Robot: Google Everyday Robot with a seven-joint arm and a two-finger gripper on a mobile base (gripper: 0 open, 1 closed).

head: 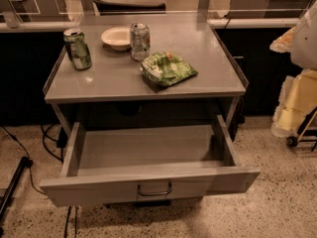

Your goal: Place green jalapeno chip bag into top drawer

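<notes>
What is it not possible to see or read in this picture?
- gripper: only partly seen in the camera view; a pale shape, cut off by the right edge.
- top drawer: its back part is hidden under the table.
- green jalapeno chip bag, green can, silver can: print too small to read.

We see a worktop (124, 81) of smooth grey metal with a dull sheen. The top drawer (148, 185) is the same matt grey metal, and its handle (154, 190) is darker metal. The green jalapeno chip bag (168, 69) is crinkled, glossy foil. The floor (277, 202) looks like speckled stone. The end effector is partly in view.
</notes>
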